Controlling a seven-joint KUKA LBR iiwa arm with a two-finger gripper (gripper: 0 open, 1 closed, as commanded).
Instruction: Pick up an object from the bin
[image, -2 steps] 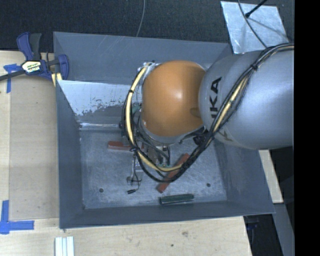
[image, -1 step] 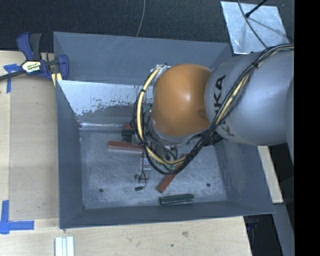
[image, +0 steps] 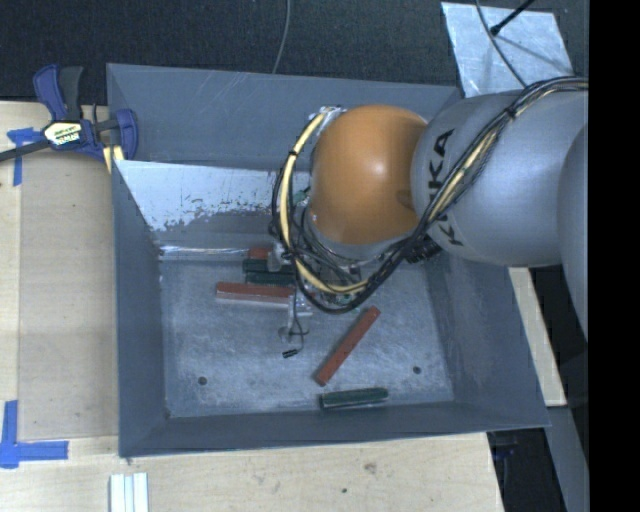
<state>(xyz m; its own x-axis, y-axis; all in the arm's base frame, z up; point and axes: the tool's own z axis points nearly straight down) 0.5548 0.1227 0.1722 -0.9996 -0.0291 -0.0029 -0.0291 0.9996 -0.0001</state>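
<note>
The gripper (image: 294, 335) (spread or closed, I cannot tell) hangs mid-bin (image: 140, 330) between a flat red-brown stick (image: 255, 292) and a slanted red-brown stick (image: 347, 346); a dark green stick (image: 352, 398) lies along the bin's front edge.

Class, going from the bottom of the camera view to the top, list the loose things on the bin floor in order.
Dark green bar → slanted red-brown stick → level red-brown bar → dark green piece, partly hidden.
</note>
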